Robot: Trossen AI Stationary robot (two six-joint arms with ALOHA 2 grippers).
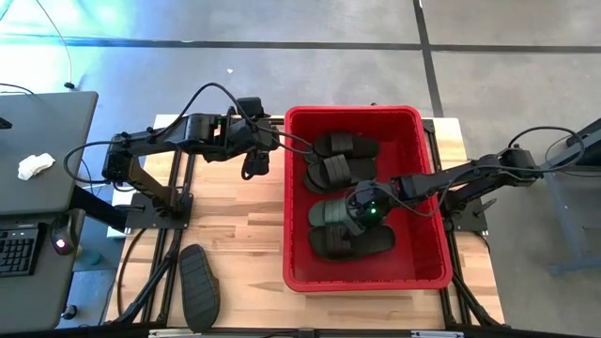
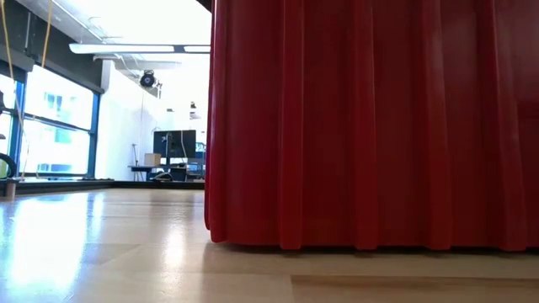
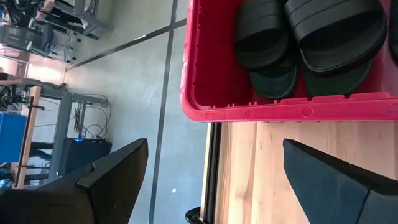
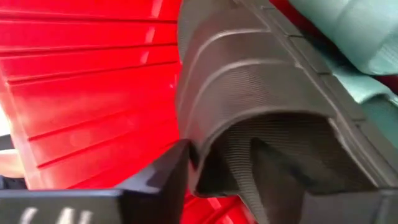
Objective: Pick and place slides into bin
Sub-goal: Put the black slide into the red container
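Note:
The red bin (image 1: 352, 111) stands on the table's right half, and its wall fills the low view (image 2: 370, 126). Several dark slides lie in it, two black ones at the far end (image 1: 340, 155) (image 3: 311, 37). My right gripper (image 1: 352, 211) (image 4: 242, 180) is down inside the bin, partly open and letting go of a dark slide (image 1: 329, 214). My left gripper (image 1: 255, 164) (image 3: 214, 149) hangs open and empty just outside the bin's far left rim (image 3: 286, 112). One more dark slide (image 1: 199, 286) lies flat on the table at the near left. My right gripper has the slide's wide ribbed strap (image 4: 249, 106) between its two fingers (image 4: 155, 180), coming at it from the table's right side and slanting down. The slide lies among the other slides in the bin. Whether it is lifted off them, I cannot tell.
Bare wood lies left of the bin, between my left arm and the slide at the near edge. A dark desk (image 1: 47, 150) with a white rag (image 1: 36, 166) and a keyboard (image 1: 17, 249) stands beyond the table's left edge.

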